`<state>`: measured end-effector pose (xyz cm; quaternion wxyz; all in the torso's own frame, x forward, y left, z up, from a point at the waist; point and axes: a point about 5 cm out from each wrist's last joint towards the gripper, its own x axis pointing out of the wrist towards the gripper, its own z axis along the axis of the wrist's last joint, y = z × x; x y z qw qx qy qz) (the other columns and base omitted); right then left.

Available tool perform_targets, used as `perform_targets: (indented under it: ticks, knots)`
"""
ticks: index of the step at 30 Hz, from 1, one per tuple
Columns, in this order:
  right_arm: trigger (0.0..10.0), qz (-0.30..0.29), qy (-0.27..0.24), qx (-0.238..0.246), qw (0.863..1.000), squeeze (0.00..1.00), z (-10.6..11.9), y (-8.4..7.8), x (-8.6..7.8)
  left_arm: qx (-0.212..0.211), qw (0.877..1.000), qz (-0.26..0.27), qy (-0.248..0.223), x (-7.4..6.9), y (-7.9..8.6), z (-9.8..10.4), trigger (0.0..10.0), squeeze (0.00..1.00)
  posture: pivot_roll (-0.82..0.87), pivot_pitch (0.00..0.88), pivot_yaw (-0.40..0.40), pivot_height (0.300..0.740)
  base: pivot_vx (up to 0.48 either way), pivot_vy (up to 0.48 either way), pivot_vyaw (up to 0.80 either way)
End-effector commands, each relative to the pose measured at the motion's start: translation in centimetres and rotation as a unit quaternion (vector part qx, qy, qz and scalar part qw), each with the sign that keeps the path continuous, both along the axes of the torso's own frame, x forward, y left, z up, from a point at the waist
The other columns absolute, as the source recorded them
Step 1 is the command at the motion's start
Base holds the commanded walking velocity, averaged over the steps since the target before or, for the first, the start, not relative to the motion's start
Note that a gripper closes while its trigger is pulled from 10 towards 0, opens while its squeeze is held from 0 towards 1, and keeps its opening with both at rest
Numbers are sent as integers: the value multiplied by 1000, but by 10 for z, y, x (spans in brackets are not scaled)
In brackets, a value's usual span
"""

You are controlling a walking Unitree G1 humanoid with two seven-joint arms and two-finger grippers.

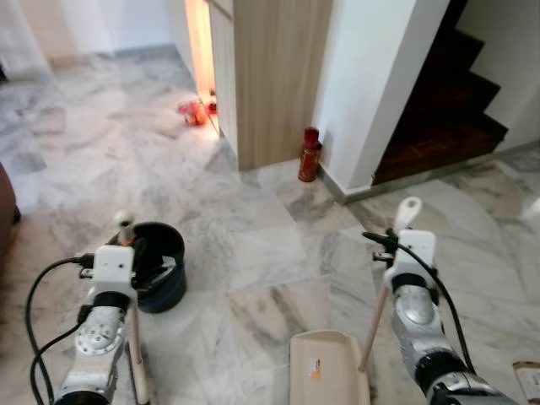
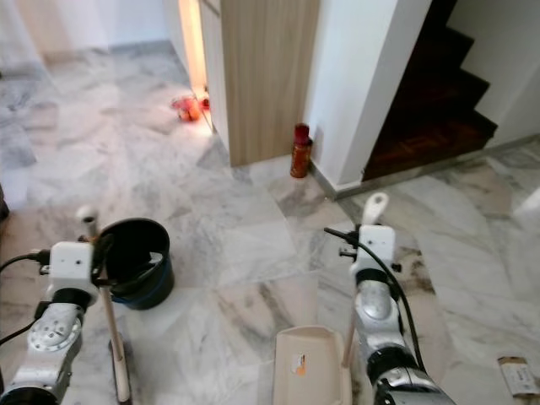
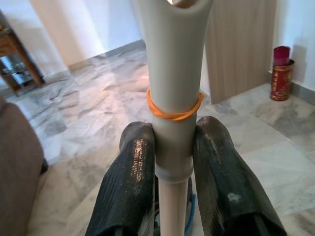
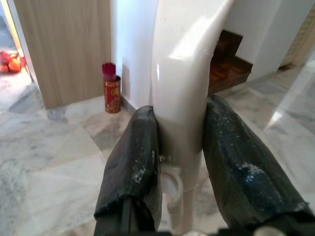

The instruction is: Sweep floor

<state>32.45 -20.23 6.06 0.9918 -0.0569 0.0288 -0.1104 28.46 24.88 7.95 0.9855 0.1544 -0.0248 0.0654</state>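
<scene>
Now the left pincer [image 3: 172, 162] clamps the broom handle [image 3: 173, 93] (orange band around it), right pincer [image 4: 179, 147] clamps the dustpan handle [image 4: 184, 73], dustpan [image 1: 327, 369] at six o'clock.

Marble floor [image 1: 253, 253] carried a dark round bucket [image 1: 160, 266]. Red canister [image 1: 310, 155] stood upright at the wall foot, just beside the wooden cabinet [image 1: 274, 76] corner. Red-orange items [image 1: 194, 111] lay near the lit doorway. Dark staircase [image 1: 443, 110] rose beyond the white wall.
</scene>
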Motion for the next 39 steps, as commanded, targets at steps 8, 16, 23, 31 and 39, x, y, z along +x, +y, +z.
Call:
perform_targets:
  ticks: [8, 16, 23, 31, 39]
  knots:
    - [10000, 3, -13, 5, 1000, 0, 2, 6, 0, 11, 1000, 1, -28, 3, 8, 15, 10000, 0, 99, 0, 0, 740, 0, 0, -775]
    - [10000, 3, -12, -3, 1000, 0, 1, -1, -2, -2, 999, -16, -31, 10, -8, 14, 10000, 0, 106, 0, -3, 740, 0, 0, -773]
    - [10000, 7, -13, -8, 1000, 0, 6, -3, 2, -6, 999, -16, -33, 10, -10, 13, 10000, 0, 110, 0, -32, 740, 0, 0, -775]
    - [10000, 16, -12, -13, 1000, 0, 10, -4, 6, -6, 999, -24, -34, 10, -13, 12, 10000, 0, 124, 0, -58, 740, 0, 0, -773]
    - [10000, 17, -12, -19, 1000, 0, 9, -9, 3, -9, 999, -30, -35, 1, -12, 9, 10000, 0, 124, 0, -65, 740, 0, 0, -766]
